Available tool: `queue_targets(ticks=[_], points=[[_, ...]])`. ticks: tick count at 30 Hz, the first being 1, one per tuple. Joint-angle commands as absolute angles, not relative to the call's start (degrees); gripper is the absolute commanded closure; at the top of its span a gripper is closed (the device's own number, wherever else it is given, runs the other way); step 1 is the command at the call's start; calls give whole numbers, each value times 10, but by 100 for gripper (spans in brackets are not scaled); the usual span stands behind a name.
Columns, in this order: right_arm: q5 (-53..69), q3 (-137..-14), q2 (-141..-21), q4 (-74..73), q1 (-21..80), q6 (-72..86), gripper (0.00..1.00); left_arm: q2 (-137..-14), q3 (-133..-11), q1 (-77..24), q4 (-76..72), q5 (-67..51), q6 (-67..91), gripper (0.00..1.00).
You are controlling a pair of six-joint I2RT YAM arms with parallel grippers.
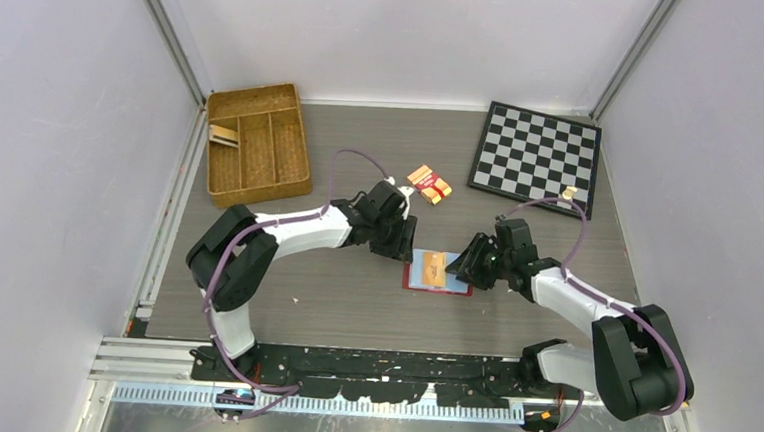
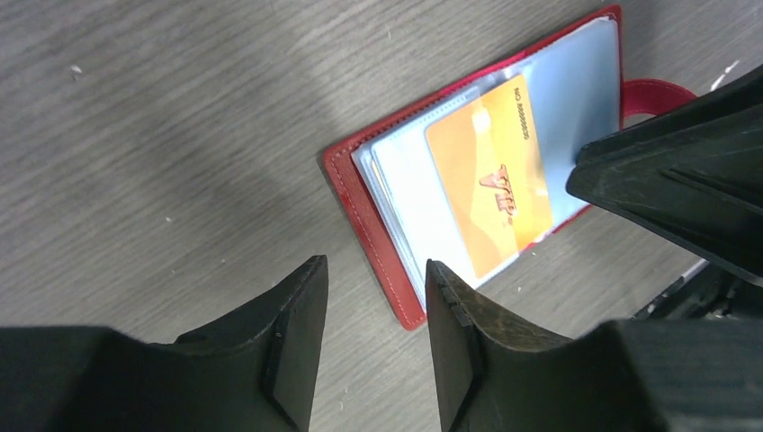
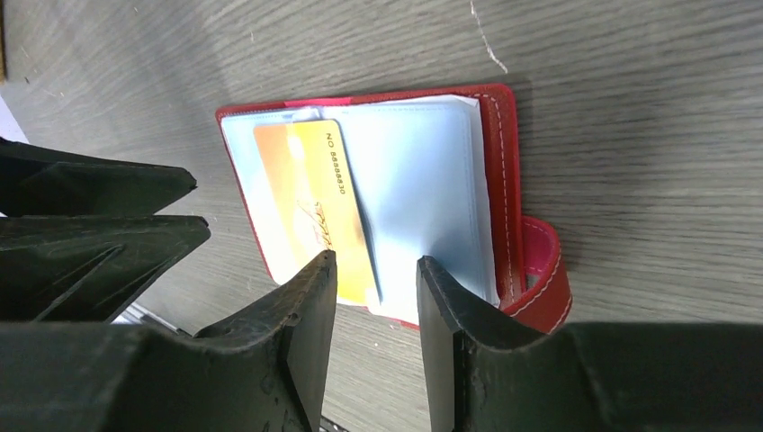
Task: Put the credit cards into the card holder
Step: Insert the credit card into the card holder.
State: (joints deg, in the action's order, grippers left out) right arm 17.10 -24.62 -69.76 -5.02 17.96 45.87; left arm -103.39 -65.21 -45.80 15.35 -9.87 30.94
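my left gripper point(image 2: 375, 266) and right gripper point(image 3: 375, 261) hang half open and empty, left and right of the card holder point(image 1: 439, 273), which lies open mid-table with an orange credit card point(image 2: 490, 189) at its clear sleeves; the card is likely thin, stiff and slick, best pinched by a free edge.

Wicker tray point(image 1: 289, 150) far left, chessboard point(image 1: 535, 155) far right, orange-red banded pack point(image 1: 429, 184) between them.

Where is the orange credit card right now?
Top view, table centre: the orange credit card lies on the open red card holder, on its clear sleeves with one edge tucked under a sleeve page, between the left pincer and right pincer.
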Motion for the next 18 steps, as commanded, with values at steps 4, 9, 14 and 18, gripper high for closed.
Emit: queue_targets(ticks=[4, 9, 14, 18], points=[[207, -276, -729, -63, 189, 431, 55, -1012, -621, -459, 117, -130, 352, 56], [205, -287, -750, -54, 210, 437, 55, -1023, -610, -460, 96, -144, 362, 63], [193, -300, -769, -51, 227, 439, 59, -1037, -611, -459, 98, -144, 360, 76], [185, -314, -781, -53, 239, 439, 62, -1044, -607, -459, 97, -140, 362, 83]])
